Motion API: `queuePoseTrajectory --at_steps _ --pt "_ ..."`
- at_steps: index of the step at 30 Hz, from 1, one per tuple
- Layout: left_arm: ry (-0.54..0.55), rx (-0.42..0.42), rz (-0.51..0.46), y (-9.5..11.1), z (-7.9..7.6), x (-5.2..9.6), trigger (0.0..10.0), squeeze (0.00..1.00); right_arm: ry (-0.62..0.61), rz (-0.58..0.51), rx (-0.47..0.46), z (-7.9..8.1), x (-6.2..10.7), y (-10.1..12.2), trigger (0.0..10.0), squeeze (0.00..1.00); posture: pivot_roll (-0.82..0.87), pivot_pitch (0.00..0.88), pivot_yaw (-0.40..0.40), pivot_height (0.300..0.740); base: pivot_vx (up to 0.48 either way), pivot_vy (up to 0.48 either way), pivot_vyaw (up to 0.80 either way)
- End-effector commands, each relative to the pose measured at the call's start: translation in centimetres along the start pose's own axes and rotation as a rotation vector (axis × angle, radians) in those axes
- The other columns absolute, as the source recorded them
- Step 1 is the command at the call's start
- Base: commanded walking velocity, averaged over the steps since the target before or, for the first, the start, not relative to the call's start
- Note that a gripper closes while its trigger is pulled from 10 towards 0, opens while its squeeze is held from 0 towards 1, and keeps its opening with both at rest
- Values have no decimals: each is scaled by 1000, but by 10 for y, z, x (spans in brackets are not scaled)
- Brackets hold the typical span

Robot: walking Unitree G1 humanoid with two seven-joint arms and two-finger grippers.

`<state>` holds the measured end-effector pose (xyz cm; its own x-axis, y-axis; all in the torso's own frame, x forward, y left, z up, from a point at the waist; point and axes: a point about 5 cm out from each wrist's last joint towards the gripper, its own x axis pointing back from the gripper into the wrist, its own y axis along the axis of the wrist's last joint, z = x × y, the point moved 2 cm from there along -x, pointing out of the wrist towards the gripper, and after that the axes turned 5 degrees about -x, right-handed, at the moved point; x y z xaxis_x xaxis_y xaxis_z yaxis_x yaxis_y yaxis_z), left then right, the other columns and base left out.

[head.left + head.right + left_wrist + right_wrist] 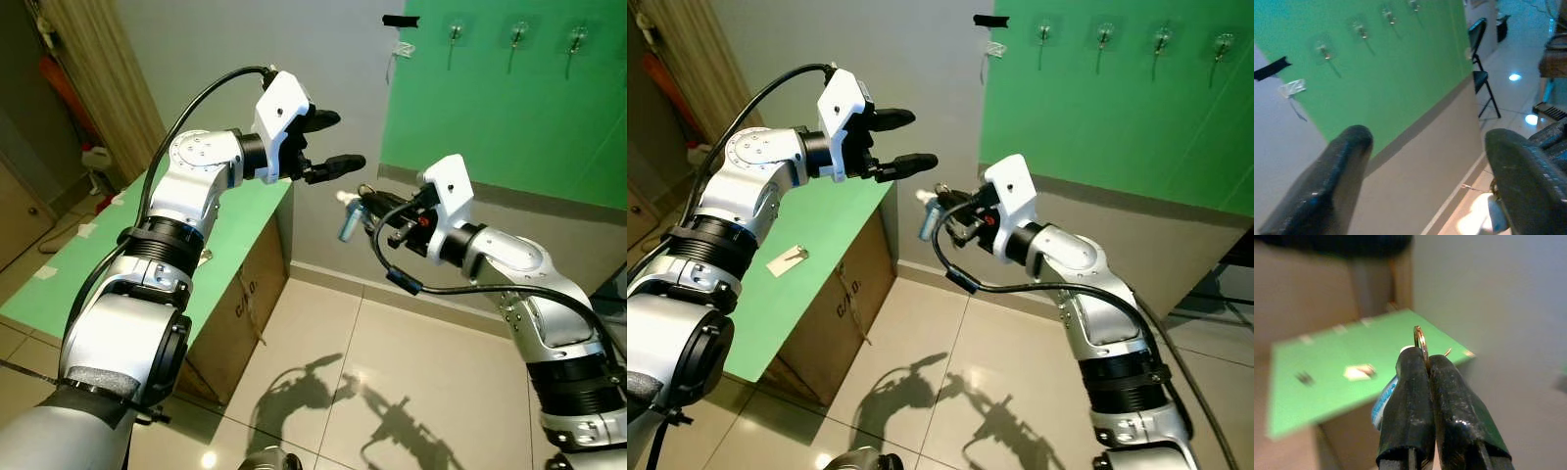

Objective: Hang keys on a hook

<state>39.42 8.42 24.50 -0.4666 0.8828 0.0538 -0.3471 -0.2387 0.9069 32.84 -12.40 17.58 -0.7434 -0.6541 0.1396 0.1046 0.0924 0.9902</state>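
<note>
Pinching the key ring (1420, 340) tight is our right hand (358, 208); our left hand (328, 142), at ten o'clock, gapes empty.

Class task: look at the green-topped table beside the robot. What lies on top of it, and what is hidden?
On the green-topped table lie one small pale tag-like item and a separate small dark item. The left arm covers part of the top, so anything beneath it cannot be seen.

Left gripper (1420, 166) fingers spread — facing green wall panel (1376, 63) with hooks (1325, 51).
</note>
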Motion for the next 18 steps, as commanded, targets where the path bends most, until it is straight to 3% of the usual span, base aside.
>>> queuePoseTrajectory --at_steps 1,2,3,5,10,12,15,17,18 --pt "31 23 4 -2 4 4 10000 329 -36 42 82 -2 1 -11 0 0 -179 0 83 740 0 0 0" --pt "32 37 8 -6 2 4 10000 329 -49 55 109 -4 2 -14 0 0 -179 0 83 740 0 0 0" --pt "44 58 11 -11 0 5 10000 0 -77 67 142 -6 3 -19 0 0 -179 0 83 740 0 0 0" --pt "54 72 13 -15 -2 5 10000 0 -96 74 163 -7 4 -21 0 0 -179 0 83 740 0 0 0" --pt "424 303 97 -66 -3 20 10000 0 -367 -19 104 -15 19 -36 0 0 -161 0 86 740 0 0 0" --pt "475 333 119 -75 -5 24 10000 0 -394 -41 101 -14 22 -38 0 0 -160 0 86 740 0 0 0" --pt "626 379 196 -108 -27 41 10000 0 -512 -110 40 -13 35 -49 0 0 -157 0 82 740 0 0 0" --pt "661 397 215 -117 -35 45 10000 0 -546 -124 22 -13 39 -52 0 0 -157 0 82 740 0 0 0" --pt "699 396 242 -126 -47 51 10000 0 -585 -134 8 -14 45 -58 0 0 -147 0 72 740 0 0 0"
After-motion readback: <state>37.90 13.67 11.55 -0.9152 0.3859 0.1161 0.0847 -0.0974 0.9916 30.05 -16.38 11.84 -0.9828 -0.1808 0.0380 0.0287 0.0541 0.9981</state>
